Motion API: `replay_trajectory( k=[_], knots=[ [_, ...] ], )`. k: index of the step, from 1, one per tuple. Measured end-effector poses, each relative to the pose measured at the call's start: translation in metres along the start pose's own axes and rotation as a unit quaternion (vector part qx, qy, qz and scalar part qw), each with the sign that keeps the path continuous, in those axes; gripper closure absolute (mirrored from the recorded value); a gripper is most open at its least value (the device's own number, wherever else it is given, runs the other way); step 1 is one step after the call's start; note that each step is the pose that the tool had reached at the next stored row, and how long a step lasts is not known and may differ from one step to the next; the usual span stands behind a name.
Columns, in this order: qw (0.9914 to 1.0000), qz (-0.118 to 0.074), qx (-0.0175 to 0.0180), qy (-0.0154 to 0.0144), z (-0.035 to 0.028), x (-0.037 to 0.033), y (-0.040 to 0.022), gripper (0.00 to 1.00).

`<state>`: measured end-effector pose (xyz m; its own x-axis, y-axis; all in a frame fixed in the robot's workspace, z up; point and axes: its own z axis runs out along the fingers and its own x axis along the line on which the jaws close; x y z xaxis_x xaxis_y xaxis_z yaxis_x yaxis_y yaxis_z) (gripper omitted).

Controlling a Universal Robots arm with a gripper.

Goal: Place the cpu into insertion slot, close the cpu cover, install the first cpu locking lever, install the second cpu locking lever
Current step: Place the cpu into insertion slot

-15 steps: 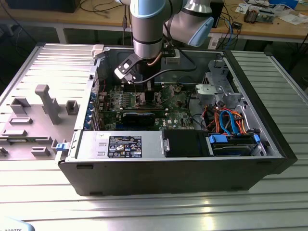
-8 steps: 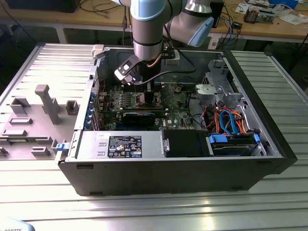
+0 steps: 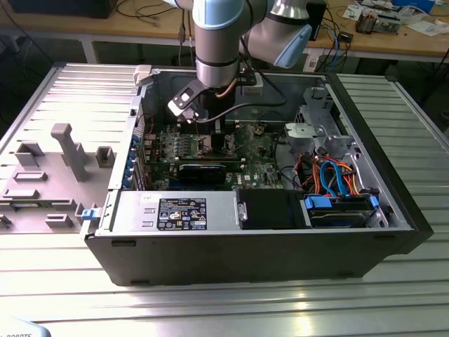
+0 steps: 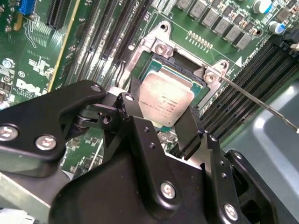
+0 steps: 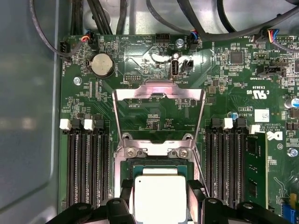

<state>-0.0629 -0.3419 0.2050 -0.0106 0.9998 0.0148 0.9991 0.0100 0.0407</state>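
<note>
The cpu [image 5: 160,198] [image 4: 166,99], silver-topped with a thin green rim, sits level over the insertion slot [image 5: 140,151] [image 4: 161,46], inside its silver border. My gripper [image 5: 160,191] [image 4: 163,105] is shut on the cpu, one black finger [image 5: 126,190] on each of two opposite edges. The cpu cover [image 5: 159,90] stands swung open beyond the slot, and the green board shows through its cut-out. A thin locking lever [image 4: 261,105] sticks out free from one corner of the slot. In the exterior view my gripper [image 3: 203,135] is low inside the open computer case, over the motherboard [image 3: 252,151].
Long black memory slots [image 5: 86,168] [image 5: 226,163] flank the socket on both sides. Black cables [image 5: 107,14] hang past the board's far edge. In the case, a black graphics card [image 3: 203,172], a power supply [image 3: 175,210] and drive bays with blue and orange cables [image 3: 337,175] surround the work area.
</note>
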Motion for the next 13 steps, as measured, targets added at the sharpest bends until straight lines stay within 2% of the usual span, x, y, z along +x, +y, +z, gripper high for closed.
replay_trajectory(
  k=[3, 7, 10, 13],
  knots=[
    [0.99999, 0.000, 0.0028, -0.0016, 0.0006, -0.0001, 0.0007, 0.46],
    [0.99999, 0.000, 0.0028, -0.0015, 0.0020, -0.0001, 0.0040, 0.46],
    [0.99999, 0.000, 0.0035, -0.0003, 0.0068, 0.0018, 0.0016, 0.46],
    [0.99999, 0.000, 0.0033, -0.0001, 0.0070, 0.0019, 0.0017, 0.45]
  ],
)
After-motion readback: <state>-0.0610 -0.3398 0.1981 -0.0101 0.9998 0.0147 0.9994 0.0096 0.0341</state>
